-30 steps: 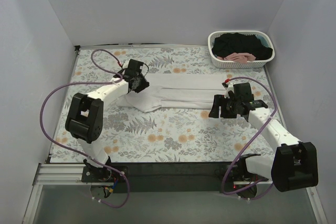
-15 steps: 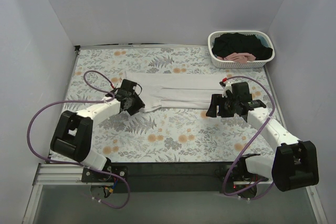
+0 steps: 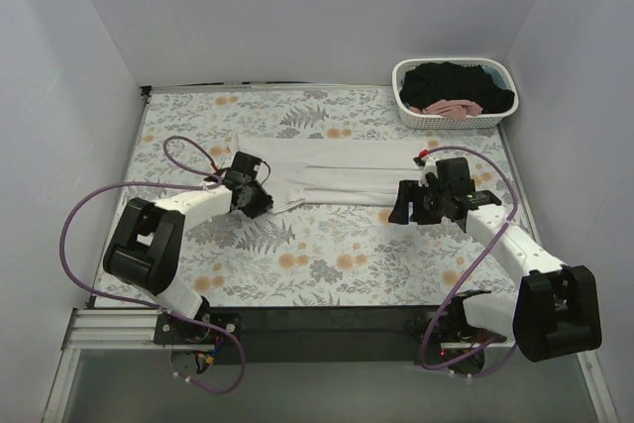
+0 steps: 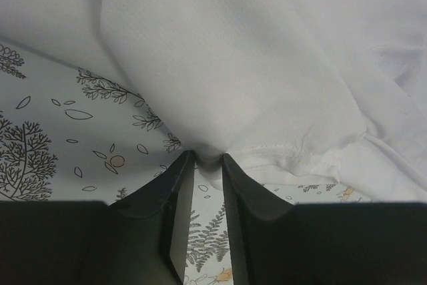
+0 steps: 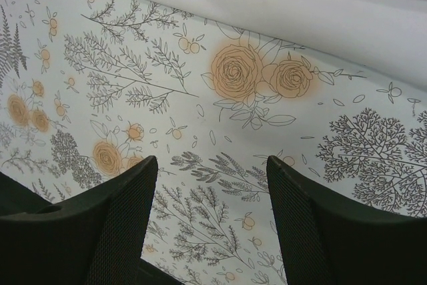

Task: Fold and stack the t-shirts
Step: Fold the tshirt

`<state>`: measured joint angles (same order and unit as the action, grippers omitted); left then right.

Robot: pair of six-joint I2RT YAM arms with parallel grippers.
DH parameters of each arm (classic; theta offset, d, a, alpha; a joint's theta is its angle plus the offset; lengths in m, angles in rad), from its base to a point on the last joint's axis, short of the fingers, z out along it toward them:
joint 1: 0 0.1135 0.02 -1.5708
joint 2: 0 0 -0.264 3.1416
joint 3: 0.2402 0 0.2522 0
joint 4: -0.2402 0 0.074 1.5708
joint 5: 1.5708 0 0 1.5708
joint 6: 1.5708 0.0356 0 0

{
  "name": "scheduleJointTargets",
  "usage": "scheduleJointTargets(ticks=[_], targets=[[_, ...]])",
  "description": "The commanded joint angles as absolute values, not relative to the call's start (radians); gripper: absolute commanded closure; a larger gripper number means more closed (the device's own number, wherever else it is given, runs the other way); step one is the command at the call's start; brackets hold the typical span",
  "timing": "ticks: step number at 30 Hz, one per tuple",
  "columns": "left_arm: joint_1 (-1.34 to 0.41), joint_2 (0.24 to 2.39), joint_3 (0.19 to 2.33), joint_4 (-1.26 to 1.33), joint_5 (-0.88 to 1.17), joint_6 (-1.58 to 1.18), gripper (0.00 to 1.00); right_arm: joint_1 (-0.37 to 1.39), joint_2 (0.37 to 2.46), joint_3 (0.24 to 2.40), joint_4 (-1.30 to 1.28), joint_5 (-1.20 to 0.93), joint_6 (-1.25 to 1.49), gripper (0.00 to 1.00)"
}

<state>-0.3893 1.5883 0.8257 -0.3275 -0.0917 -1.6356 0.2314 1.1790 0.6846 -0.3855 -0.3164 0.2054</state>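
Note:
A white t-shirt [image 3: 337,173] lies folded into a long band across the middle of the floral tablecloth. My left gripper [image 3: 260,200] sits at the band's near-left corner. In the left wrist view its jaws [image 4: 207,158] stand narrow, closing on a small fold of the white t-shirt's [image 4: 253,65] hem at the tips. My right gripper [image 3: 401,207] hovers open just in front of the band's right end. Only tablecloth shows between its fingers [image 5: 212,161], and the white t-shirt's edge [image 5: 333,11] lies beyond them. A black t-shirt [image 3: 451,81] and a pink one [image 3: 451,106] lie in the basket.
The white lattice basket [image 3: 454,120] stands in the far right corner against the walls. Grey walls enclose the table on three sides. Purple cables [image 3: 495,160] loop from the left arm [image 3: 94,207] and from the right arm.
My left gripper came from the far-left edge of the shirt toward me to its near-left corner, and the bunched left end now lies flatter. The right arm has barely moved.

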Motion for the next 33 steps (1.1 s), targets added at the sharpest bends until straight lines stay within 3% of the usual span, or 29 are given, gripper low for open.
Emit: scheduleJointTargets(ticks=[1,5,15,20,33], targets=[[-0.394,1.586,0.838,-0.311,-0.109,-1.641,0.79,0.238,1.161,0.680,-0.360,-0.314,0.199,0.27],[-0.394,1.578,0.856,-0.318,-0.112,-1.623,1.00,0.238,1.163,0.683,-0.362,-0.308,0.199,0.27],[-0.394,1.560,1.011,-0.382,-0.127,-1.562,1.00,0.238,1.173,0.701,-0.362,-0.250,0.207,0.24],[-0.394,1.629,1.129,-0.394,-0.149,-1.517,1.00,0.238,1.184,0.722,-0.362,-0.215,0.213,0.18],[-0.376,1.864,1.341,-0.399,-0.239,-1.433,0.98,0.238,1.282,0.828,-0.339,-0.153,0.206,0.17]])
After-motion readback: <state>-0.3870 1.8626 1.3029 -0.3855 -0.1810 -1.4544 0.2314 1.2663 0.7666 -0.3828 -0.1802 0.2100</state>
